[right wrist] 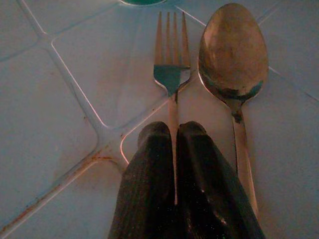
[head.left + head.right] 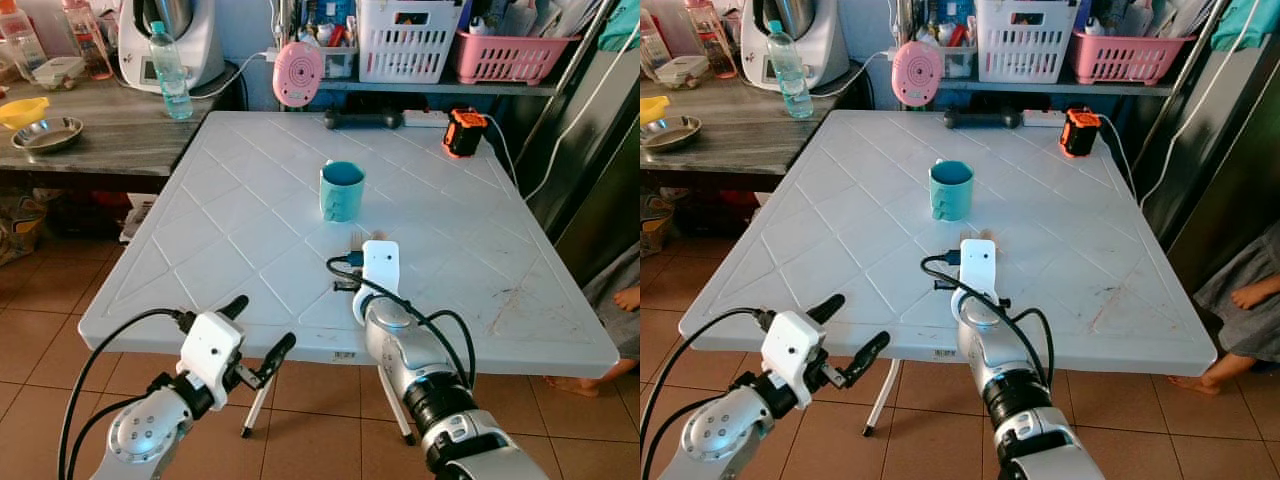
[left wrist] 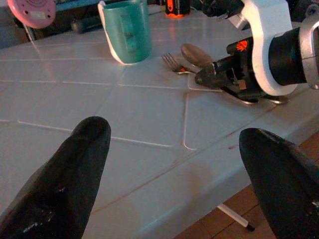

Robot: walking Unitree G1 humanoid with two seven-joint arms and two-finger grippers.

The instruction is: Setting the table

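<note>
Right gripper (image 1: 174, 132): lowered onto the white table (image 2: 250, 200), near its front edge; the two black fingers are pressed together with the handle of the fork (image 1: 171, 64) clamped between them.
Fork: laid flat on the table, tines pointed away from the robot toward the mug; its handle is held at the fingertips.
Spoon (image 1: 232, 50): laid flat just beside the fork, parallel to it, bowl up and pointed the same way; its handle is seen running alongside the right gripper's fingers.
Teal mug (image 2: 341, 190): stood upright on the table just beyond the fork and spoon, about mid-table.
Left gripper (image 2: 258, 338): held off the table, in front of and slightly above its near edge, above the tiled floor; the fingers are spread wide apart and nothing is held.
Table's far edge: a pink round device (image 2: 298, 73), a dark dumbbell (image 2: 363, 119) and an orange and black object (image 2: 464, 132) are seen there.
Side counter (image 2: 110, 125): a water bottle (image 2: 170, 72), a metal bowl (image 2: 46, 134) and a yellow dish (image 2: 22, 111) are seen on it, to the robot's left.
Person: a bare foot (image 2: 628, 297) is visible at the right edge.
</note>
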